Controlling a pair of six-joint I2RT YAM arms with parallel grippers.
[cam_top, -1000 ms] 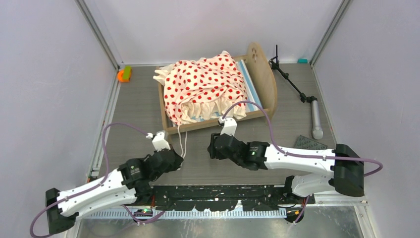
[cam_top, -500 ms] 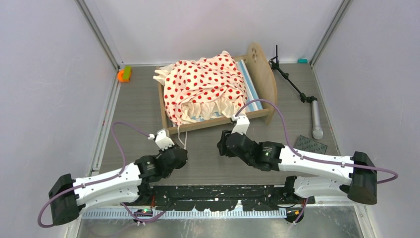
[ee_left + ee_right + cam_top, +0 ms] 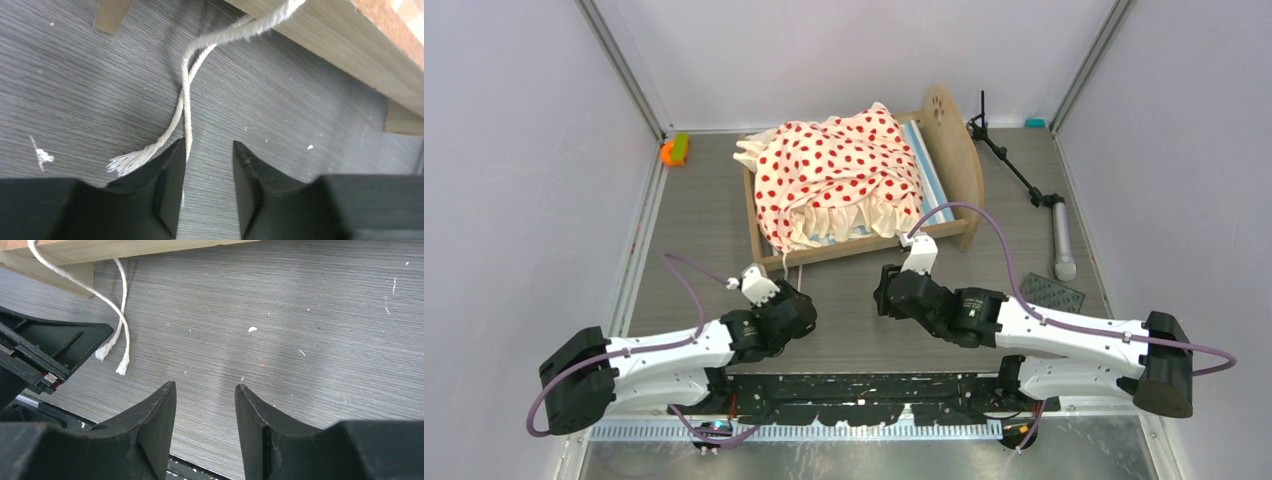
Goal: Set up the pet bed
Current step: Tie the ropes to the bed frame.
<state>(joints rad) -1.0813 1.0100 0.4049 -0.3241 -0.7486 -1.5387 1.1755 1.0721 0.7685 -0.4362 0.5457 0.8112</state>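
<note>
Location: pet bed (image 3: 854, 190) stands at the far middle of the table (image 3: 694, 220), long side toward the arms, tall end board (image 3: 951, 140) on the right
Bedding: cream, red-dotted ruffled bedding (image 3: 834, 165) lies bunched in a heap over the left and middle of the frame
Mattress: striped mattress (image 3: 927, 175) shows bare along the right, beside the end board
Cord: white twisted cord (image 3: 186, 100) hangs off the near side rail (image 3: 340, 45) onto the table, ends frayed
Left gripper (image 3: 208, 150): low over the table just in front of the rail, jaws parted; one cord strand runs along the inner face of the finger on the left of the wrist view, not pinched
Right gripper (image 3: 205, 390): raised over bare table near the rail, jaws parted, nothing between them
Handling, frame: judged stiff and light; likely to slide if the cloth is tugged hard
Handling, bedding: soft and limp; will drape, drag and fold on itself
Handling, cord: thin and slack; apt to slip out of a loose pinch
Hold point: ruffled hem at the near edge, one layer, pulled gently outward
</note>
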